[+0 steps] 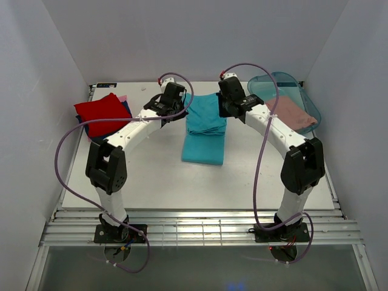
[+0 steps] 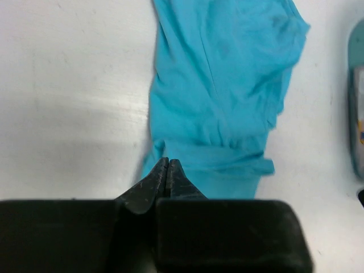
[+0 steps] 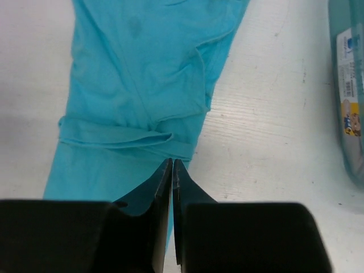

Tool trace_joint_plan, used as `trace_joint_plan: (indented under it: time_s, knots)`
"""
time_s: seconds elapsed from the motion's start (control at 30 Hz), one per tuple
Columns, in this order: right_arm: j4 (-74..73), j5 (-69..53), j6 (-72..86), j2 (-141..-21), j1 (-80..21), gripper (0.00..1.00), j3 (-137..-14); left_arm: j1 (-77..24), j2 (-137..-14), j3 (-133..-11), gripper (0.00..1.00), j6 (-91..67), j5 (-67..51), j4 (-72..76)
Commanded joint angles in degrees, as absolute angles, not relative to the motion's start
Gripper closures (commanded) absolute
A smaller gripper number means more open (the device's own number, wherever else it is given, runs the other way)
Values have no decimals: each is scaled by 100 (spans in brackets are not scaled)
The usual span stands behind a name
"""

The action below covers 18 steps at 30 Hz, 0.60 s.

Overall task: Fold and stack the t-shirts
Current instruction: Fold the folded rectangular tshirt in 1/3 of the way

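A teal t-shirt [image 1: 204,130] lies in the middle of the table as a long strip, its far half folded back onto itself. My left gripper [image 1: 180,113] hovers at its far left edge. In the left wrist view the fingertips [image 2: 167,162] touch each other above the shirt [image 2: 222,85], with no cloth between them. My right gripper [image 1: 226,113] hovers at the far right edge. Its jaws [image 3: 172,162] are pressed together and empty over the shirt's hem [image 3: 136,74]. A folded red t-shirt [image 1: 102,111] tops a stack at the back left, with dark blue [image 1: 91,130] and pink [image 1: 123,97] edges showing beneath.
A translucent teal tub [image 1: 307,100] stands at the back right with a dusty-pink t-shirt [image 1: 292,113] inside. Its wall shows at the right edge of both wrist views [image 2: 355,114] [image 3: 347,85]. White walls enclose the table on three sides.
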<state>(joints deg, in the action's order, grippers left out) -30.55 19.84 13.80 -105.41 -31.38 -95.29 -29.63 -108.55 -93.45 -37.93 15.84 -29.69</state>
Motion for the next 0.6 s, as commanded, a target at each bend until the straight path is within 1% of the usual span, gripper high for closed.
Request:
trace_joint_plan:
  time_s: [0.0,0.03,0.07,0.2,0.4,0.57]
  knots:
    - [-2866,1031,1538,-10336,-3155,92,-8976,-3365,-10371,-8641,100,-4217,1100,-2725]
    - [-2770,837,1590,-10379,-3155,92,-8904,-3410,-10336,-8292,100,-4401,951,-2524]
    - [-2760,461,1634,-10415,-3155,92,-8869,-3445,-10353,-8158,100,-4499,767,-2453]
    - [-2839,-191,1784,-10801,-3164,92,-8868,-3630,-10503,-7814,100,-4807,607,-2347]
    - [-2760,-597,1925,-11091,-3182,92,-8816,-3823,-10748,-7559,100,-4887,492,-2075]
    - [-2751,-703,2021,-11302,-3190,92,-8824,-3937,-10951,-7401,100,-4975,430,-1846]
